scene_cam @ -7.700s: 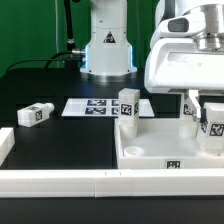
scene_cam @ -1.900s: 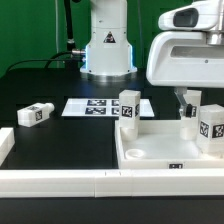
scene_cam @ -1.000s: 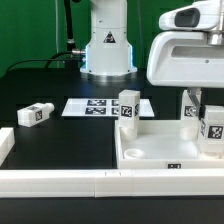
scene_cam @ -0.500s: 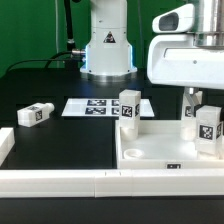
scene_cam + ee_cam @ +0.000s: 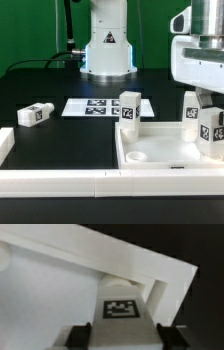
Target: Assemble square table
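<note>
The square table's white panel (image 5: 160, 150) lies at the exterior view's right. Upright leg posts stand in its corners: one at the back left (image 5: 127, 106), one at the back right (image 5: 190, 106) and one nearer the front right (image 5: 211, 132). My gripper (image 5: 204, 99) hangs over the top of that front right post. In the wrist view the tagged post (image 5: 120, 308) stands in the panel's rimmed corner (image 5: 150, 266). It sits between the dark fingers (image 5: 82, 336) of my gripper (image 5: 125, 337), which flank it closely with the jaws slightly apart. A loose leg (image 5: 33, 114) lies on the black table at the left.
The marker board (image 5: 95, 106) lies flat behind the panel, in front of the robot's base (image 5: 107, 45). Long white rails run along the table's front (image 5: 60, 182) and left edge (image 5: 5, 145).
The hand has turned over the front right post, and the post's tag has turned with it. The jaws have stayed as far apart as before.
</note>
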You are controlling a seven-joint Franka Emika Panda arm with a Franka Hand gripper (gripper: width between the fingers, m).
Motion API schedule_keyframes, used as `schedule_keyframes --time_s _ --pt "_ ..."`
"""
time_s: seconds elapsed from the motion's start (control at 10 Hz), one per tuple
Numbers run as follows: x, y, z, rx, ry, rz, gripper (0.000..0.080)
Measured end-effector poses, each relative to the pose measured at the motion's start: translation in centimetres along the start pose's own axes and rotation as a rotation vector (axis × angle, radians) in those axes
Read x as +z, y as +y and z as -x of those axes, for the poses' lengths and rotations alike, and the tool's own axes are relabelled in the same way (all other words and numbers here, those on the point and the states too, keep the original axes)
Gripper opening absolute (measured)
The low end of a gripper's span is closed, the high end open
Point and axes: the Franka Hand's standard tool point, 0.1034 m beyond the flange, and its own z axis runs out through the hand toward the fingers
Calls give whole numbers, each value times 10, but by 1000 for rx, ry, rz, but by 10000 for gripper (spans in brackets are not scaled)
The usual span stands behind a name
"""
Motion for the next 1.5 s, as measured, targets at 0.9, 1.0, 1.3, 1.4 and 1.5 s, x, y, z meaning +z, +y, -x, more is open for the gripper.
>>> schedule_keyframes --time_s 0.9,1.0,1.3,1.4,1.5 --pt "0 4 2 -688 4 44 649" --pt "-1 2 3 -855 16 57 649" --pt "-5 -4 -2 -1175 19 52 649" --pt "-6 -5 -2 -1243 20 53 649" --pt "-7 -6 -2 -1300 21 52 649"
